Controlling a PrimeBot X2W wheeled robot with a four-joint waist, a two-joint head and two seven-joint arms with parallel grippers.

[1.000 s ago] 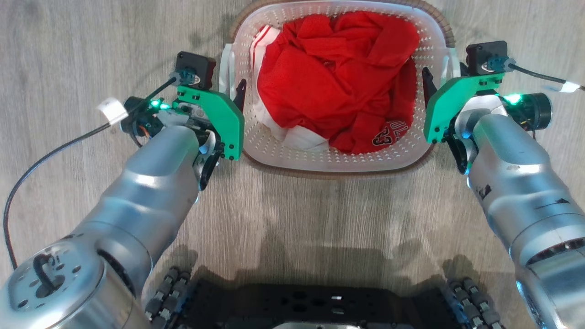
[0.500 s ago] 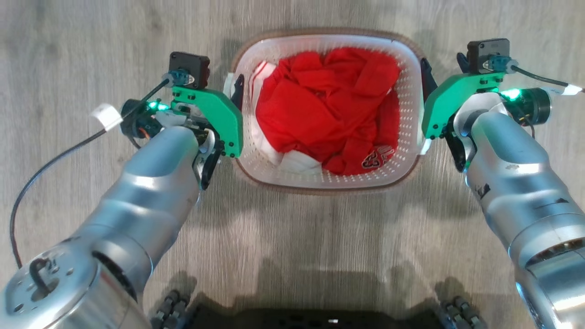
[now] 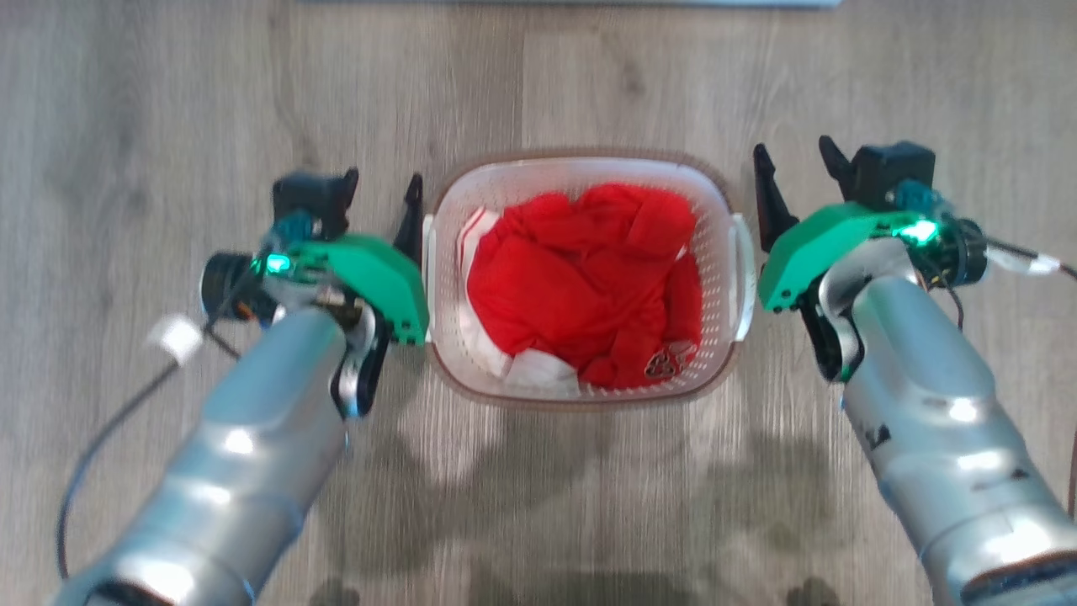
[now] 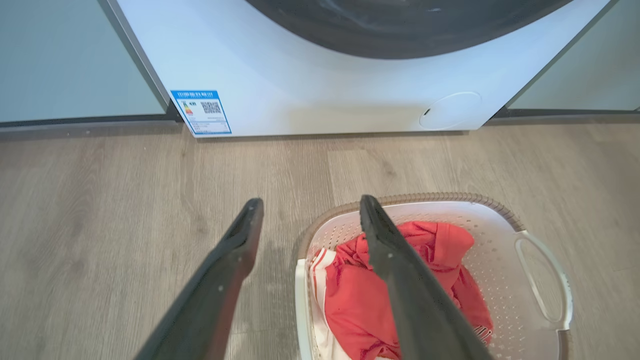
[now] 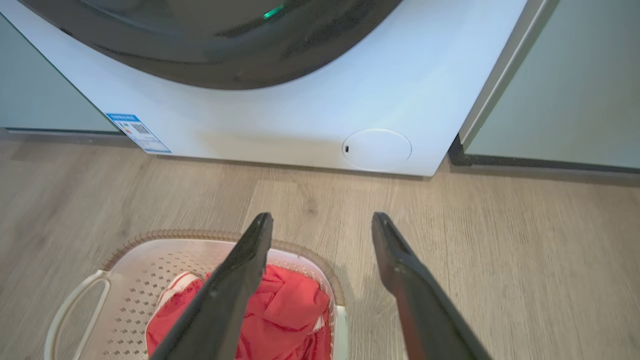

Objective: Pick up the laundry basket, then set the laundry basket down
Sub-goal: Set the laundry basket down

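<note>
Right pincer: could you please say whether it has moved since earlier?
Yes: the right pincer has drawn outward, clear of the white perforated plastic laundry basket.

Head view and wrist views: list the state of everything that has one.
Laundry basket: upright on the floor, held by neither gripper.
Red clothes: crumpled inside the basket.
Left gripper: open, empty, beside the basket.
Right gripper: open, empty, beside the basket.
</note>
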